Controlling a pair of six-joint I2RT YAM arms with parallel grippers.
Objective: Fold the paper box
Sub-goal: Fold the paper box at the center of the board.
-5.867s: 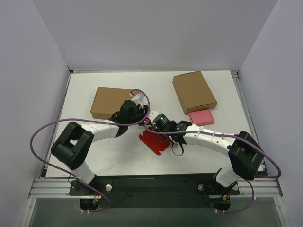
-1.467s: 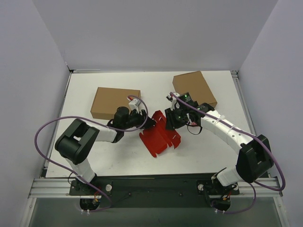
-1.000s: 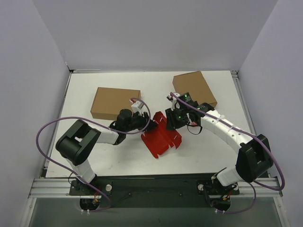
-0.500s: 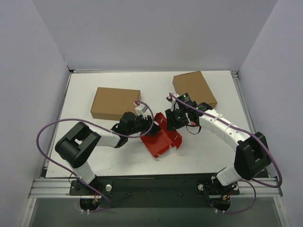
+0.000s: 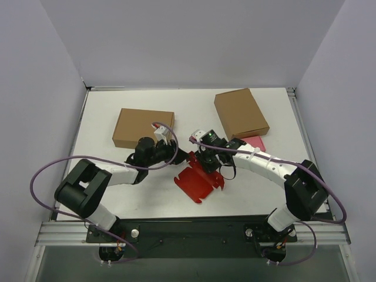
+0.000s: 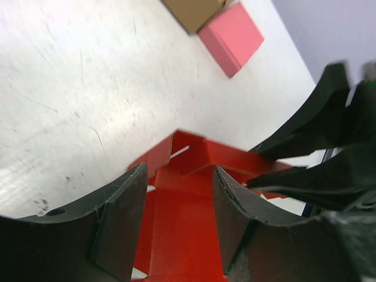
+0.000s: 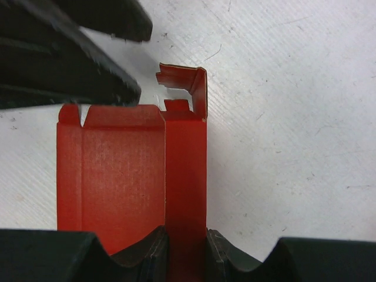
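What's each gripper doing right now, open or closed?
Left gripper: open, over the paper box.
Right gripper: shut on a flap of the paper box.

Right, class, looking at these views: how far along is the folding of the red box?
Early. Done: the box shows creases, and a small end tab is bent up. In hand: the right gripper pinches a narrow side strip; the left gripper is open, astride the box. Left: the main panels lie nearly flat on the table; no walls locked, no box shape yet.
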